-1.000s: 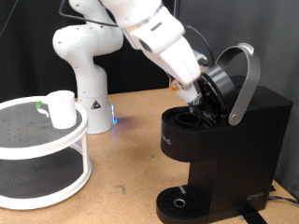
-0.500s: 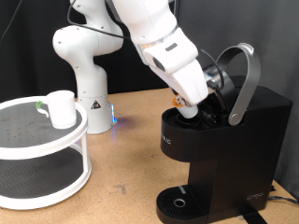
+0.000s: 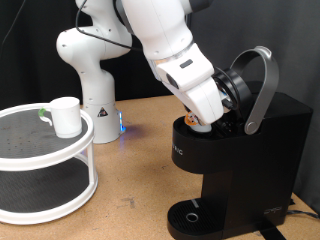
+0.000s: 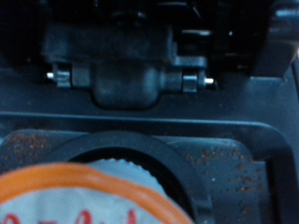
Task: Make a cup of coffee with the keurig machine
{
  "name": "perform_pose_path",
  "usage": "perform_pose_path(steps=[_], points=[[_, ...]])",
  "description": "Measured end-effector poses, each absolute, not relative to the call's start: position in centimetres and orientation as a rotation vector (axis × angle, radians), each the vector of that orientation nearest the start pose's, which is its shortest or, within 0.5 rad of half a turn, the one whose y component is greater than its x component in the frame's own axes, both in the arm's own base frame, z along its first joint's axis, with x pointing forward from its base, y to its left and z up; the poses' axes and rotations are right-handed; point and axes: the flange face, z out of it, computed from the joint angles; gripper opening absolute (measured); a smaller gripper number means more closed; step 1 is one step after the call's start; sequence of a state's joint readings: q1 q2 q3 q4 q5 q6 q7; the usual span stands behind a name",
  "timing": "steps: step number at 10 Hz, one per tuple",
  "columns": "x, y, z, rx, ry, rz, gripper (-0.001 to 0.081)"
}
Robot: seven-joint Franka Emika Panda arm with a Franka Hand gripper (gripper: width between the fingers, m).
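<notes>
Hovering right over the open brew head of the keurig machine [image 3: 240,140], your pincer [image 3: 200,120] sits low at the mouth of the pod chamber, with the grey curved lid handle [image 3: 262,85] raised behind it. You can see a small white and orange pod [image 3: 194,122] at the pincer's tip in the exterior view, and the wrist view fills its lower edge with the pod's orange rim [image 4: 84,191] just above the dark round pod chamber [image 4: 140,149]. Whether the fingers are clamped on the pod or parted, you cannot tell; they are hidden. Over at the exterior view's left, the cup [image 3: 66,116] stands upright on the top tier of the round white shelf [image 3: 50,160], well apart from the machine, while the drip tray [image 3: 190,214] down on the worktop [image 3: 140,150] carries nothing
</notes>
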State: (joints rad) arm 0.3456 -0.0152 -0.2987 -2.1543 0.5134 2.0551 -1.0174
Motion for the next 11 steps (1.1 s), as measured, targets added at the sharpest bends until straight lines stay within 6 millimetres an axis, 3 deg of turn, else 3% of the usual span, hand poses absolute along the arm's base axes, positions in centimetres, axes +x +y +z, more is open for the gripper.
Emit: perform_pose_path(steps=[8,10,11], points=[[52.6,5.6,39.7,-2.506,-1.064,-0.158,0.0428],[52.7,5.5,38.9,-2.517,-1.057,-0.154,0.0707],[52.7,5.5,38.8,-2.516,-1.055,-0.157,0.0707]])
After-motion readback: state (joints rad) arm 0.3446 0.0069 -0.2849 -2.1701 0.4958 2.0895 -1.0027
